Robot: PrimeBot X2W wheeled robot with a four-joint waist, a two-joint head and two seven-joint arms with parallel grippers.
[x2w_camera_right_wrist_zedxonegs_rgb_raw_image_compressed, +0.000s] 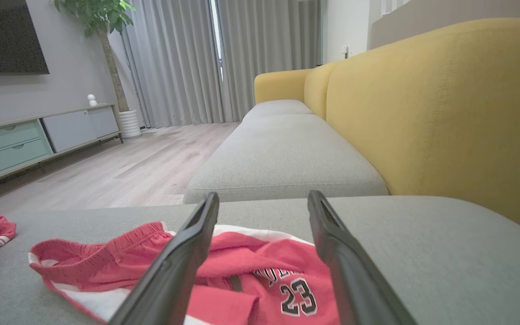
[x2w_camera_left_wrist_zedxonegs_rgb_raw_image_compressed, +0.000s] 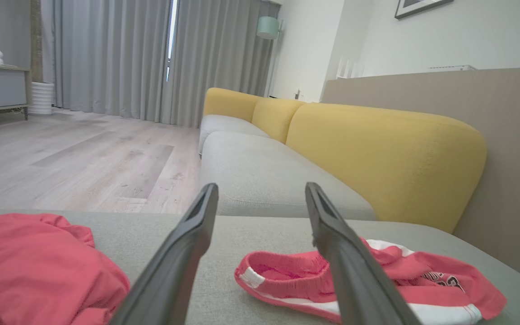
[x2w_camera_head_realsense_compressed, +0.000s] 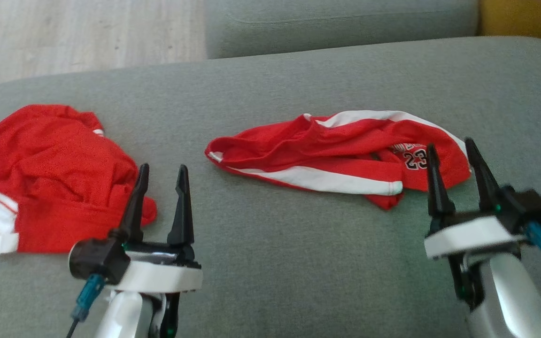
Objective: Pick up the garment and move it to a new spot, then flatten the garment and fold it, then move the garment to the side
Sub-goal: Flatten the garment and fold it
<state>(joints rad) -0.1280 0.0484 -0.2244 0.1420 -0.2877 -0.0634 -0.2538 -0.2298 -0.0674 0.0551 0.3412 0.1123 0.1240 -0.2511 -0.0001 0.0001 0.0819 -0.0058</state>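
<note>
On the wide grey fabric sofa cushion (x2w_camera_head_realsense_compressed: 270, 263) lie a crumpled red garment with white trim (x2w_camera_head_realsense_compressed: 54, 178) at the left and red shorts with white stripes and number 23 (x2w_camera_head_realsense_compressed: 327, 155) right of the middle. The left gripper (x2w_camera_head_realsense_compressed: 163, 168) and the right gripper (x2w_camera_head_realsense_compressed: 449, 143) have their fingers apart and hold nothing, the right one at the numbered end of the shorts.

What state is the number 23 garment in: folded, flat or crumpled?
Crumpled: the garment lies bunched and twisted on the grey cushion, neither flattened nor folded.
</note>
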